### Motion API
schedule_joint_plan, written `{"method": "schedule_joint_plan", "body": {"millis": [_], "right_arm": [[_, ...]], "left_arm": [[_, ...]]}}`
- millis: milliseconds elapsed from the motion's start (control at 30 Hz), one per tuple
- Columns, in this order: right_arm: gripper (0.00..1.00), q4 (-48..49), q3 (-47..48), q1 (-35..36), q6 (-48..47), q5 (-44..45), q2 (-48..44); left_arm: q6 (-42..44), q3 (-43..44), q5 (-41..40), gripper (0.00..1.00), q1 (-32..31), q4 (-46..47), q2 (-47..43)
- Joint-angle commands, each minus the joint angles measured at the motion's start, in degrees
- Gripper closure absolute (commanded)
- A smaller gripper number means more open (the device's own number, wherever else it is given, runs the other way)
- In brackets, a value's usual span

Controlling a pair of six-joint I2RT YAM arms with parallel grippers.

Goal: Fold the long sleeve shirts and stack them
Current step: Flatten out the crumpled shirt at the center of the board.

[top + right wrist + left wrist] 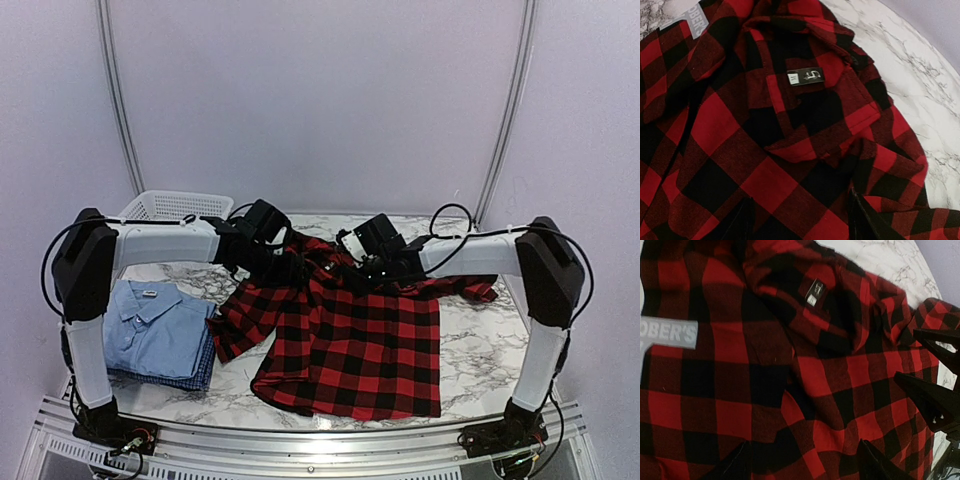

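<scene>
Red-and-black plaid flannel shirt (350, 350) lies spread mid-bench (490, 350), its near hem close to the near edge. Left jaws and right jaws stand open over its far collar, gripping nothing. Marble shows on the right; the folded light blue shirt (150, 320) lies left.

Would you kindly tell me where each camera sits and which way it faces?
Top external: above and behind the robot, looking down at the table; left arm and right arm show.
Left wrist: on the left arm, facing the plaid shirt; left end effector shows, open.
Right wrist: on the right arm, facing the same shirt; right end effector open.
Shared: both wrist views show the neck label.
</scene>
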Motion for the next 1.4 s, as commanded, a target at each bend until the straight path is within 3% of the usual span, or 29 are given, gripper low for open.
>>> {"method": "schedule_joint_plan", "body": {"millis": [0, 267, 400, 600, 700, 867, 1067, 1200, 1367], "right_arm": [[0.41, 2.51, 5.08, 2.15, -2.78, -0.57, 4.26], [0.41, 2.95, 8.0, 2.84, -2.34, 1.7, 10.25], [0.47, 3.53, 8.06, 2.84, -1.95, 1.85, 11.7], [0.77, 4.51, 9.33, 2.64, -1.08, 5.88, 12.38], [1.0, 3.92, 11.39, 1.59, 0.83, 7.06, 12.8], [1.0, 2.85, 15.39, -1.72, 2.08, 5.76, 13.21], [0.98, -0.29, 20.27, -3.66, -0.59, -2.24, 14.09], [0.7, -2.42, 18.29, -1.99, -4.46, -5.5, 13.14], [0.5, 0.26, 12.01, -0.08, -5.65, -5.51, 10.1]], "left_arm": [[-6.1, -6.72, 2.26, 0.26, -0.72, 7.53, -3.26], [-8.35, -14.52, 3.05, 0.26, -0.77, 12.57, -5.06], [-8.13, -15.37, 2.67, 0.26, -0.77, 12.79, -5.26], [-7.97, -15.36, 2.46, 0.26, -0.82, 12.79, -4.78], [-7.65, -15.63, 1.95, 0.26, -0.83, 12.79, -4.94], [-7.12, -15.72, 0.88, 0.26, -0.68, 12.3, -5.29], [-7.46, -15.54, 0.3, 0.26, -0.4, 11.82, -5.61], [-7.62, -15.27, 0.67, 0.26, -0.27, 11.62, -5.61], [-7.64, -15.01, 0.67, 0.26, -0.03, 11.34, -5.83]]}}
